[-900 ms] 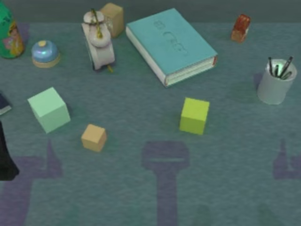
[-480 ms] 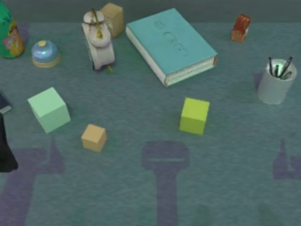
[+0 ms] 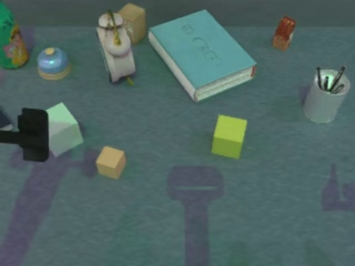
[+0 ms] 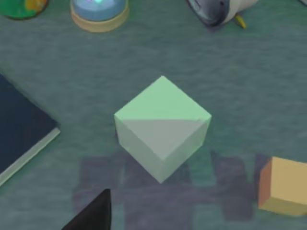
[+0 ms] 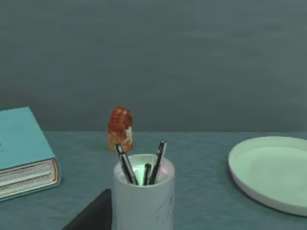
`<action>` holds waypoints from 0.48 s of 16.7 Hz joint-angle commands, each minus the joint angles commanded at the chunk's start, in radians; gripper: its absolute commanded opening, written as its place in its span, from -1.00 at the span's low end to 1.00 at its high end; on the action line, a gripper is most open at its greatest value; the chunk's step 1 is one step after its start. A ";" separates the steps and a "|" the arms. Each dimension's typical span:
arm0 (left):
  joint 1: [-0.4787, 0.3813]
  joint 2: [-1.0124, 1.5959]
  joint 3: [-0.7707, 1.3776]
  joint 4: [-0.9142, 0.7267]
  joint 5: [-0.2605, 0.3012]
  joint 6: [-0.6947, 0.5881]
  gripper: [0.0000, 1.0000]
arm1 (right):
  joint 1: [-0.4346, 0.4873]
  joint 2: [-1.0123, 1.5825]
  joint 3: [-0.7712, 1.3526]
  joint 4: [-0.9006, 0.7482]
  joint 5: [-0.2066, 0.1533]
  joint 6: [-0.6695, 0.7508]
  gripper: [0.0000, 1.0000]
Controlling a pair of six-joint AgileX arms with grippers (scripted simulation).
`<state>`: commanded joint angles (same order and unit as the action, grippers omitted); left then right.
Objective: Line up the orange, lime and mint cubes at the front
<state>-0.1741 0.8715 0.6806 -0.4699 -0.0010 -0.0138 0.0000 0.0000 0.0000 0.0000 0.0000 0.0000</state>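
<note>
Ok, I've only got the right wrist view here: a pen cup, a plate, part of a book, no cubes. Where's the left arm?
Observer: In the top view the left arm's jaws overlap the left edge of the mint cube, far on the left. I can't tell whether they touch it.
Operator: Anything close to that cube?
Observer: The orange cube sits just in front of it and to its right, apart from it.
Operator: And the lime one?
Observer: The lime cube stands alone near the middle, in front of the teal book.
</note>
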 joint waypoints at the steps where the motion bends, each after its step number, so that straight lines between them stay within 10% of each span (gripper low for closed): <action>1: -0.021 0.108 0.077 -0.056 0.001 -0.001 1.00 | 0.000 0.000 0.000 0.000 0.000 0.000 1.00; 8: -0.154 0.812 0.578 -0.409 0.006 -0.007 1.00 | 0.000 0.000 0.000 0.000 0.000 0.000 1.00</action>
<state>-0.3278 1.6830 1.2584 -0.8792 0.0049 -0.0206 0.0000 0.0000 0.0000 0.0000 0.0000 0.0000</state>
